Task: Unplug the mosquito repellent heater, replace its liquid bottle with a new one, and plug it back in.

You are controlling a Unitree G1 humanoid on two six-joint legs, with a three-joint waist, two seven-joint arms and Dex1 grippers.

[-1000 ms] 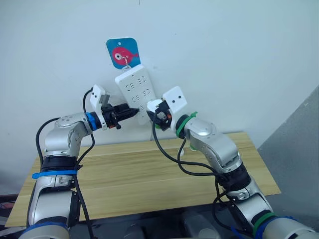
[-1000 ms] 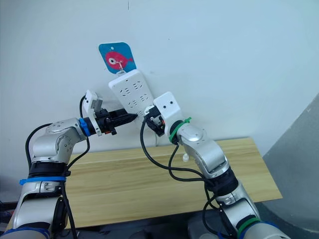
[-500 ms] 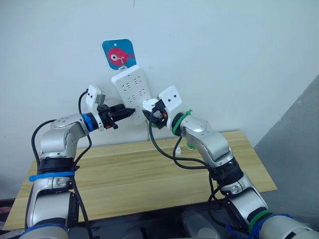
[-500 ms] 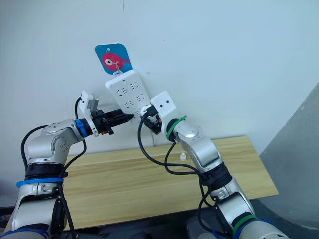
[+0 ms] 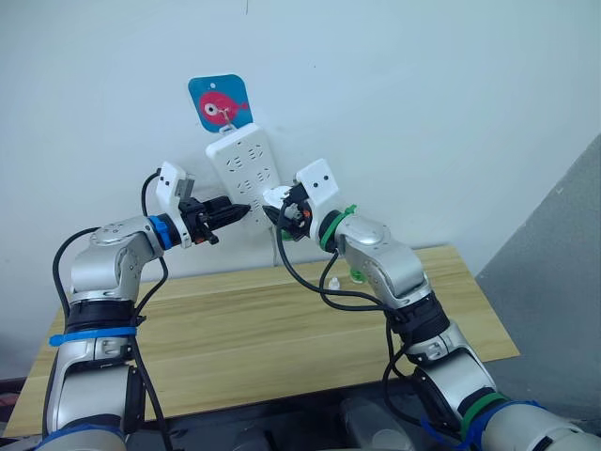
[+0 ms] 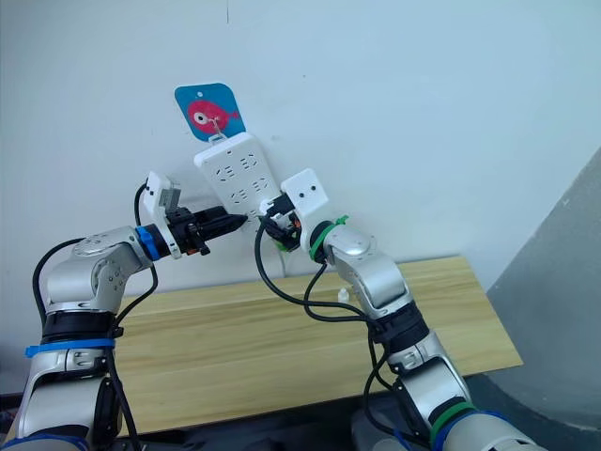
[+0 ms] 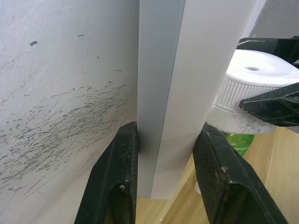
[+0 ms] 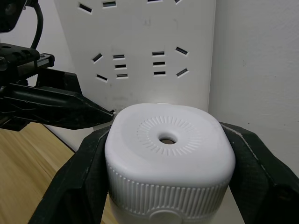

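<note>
No readable text, label, brand or number anywhere.

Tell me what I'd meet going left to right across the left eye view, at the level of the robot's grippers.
Left gripper → power strip → mosquito repellent heater in the right gripper.

Small white rounded plastic mosquito repellent heater [image 8: 169,158], ribbed sides, radial grooves around a round central vent hole, green liquid bottle [image 7: 238,142] beneath, pressed against the lower end of the wall-hung white power strip [image 8: 145,51]
</note>
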